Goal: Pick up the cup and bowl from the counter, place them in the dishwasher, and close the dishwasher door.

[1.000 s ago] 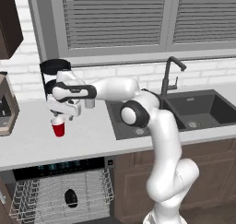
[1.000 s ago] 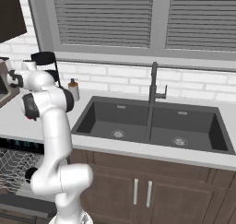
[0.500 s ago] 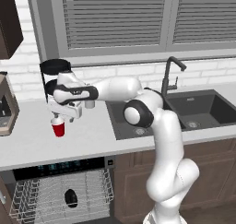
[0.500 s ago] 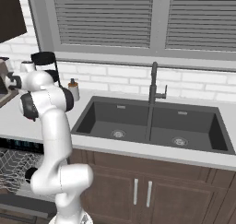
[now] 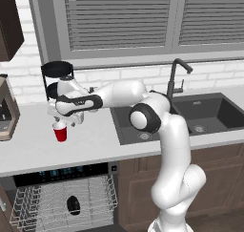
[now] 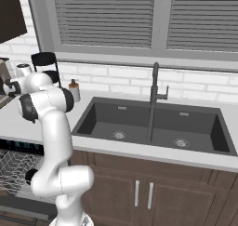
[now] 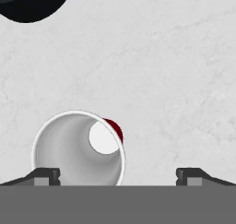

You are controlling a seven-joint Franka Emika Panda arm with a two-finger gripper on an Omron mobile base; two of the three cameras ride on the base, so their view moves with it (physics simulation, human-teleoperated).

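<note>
The cup (image 5: 60,131) stands upright on the counter (image 5: 95,142), left of the sink (image 5: 190,116) and above the open dishwasher (image 5: 66,197). The gripper (image 5: 63,119) hangs just above the cup, pointing down, with the arm (image 5: 157,131) reaching leftward across the counter from the lower right of the left base view. In the hand view the jaws stand fully open and hold nothing; the two fingertips (image 7: 46,176) sit wide apart at the bottom edge, and the cup (image 7: 78,147) lies between them but offset toward the left fingertip, its white rim and inside facing the camera with a sliver of red wall visible at the far side. No contact between jaws and cup is visible. The bowl (image 5: 73,205) rests in the white wire rack (image 5: 43,202) of the dishwasher, below the black control strip (image 5: 62,171). A black three-tier stand (image 5: 57,73) stands on the counter behind the gripper, against the brick wall; one of its round trays (image 7: 32,2) appears at the top left of the hand view. In the right base view a soap dispenser (image 6: 74,90) stands on the counter left of the sink, and the faucet (image 6: 155,88) rises behind the basin divider
</note>
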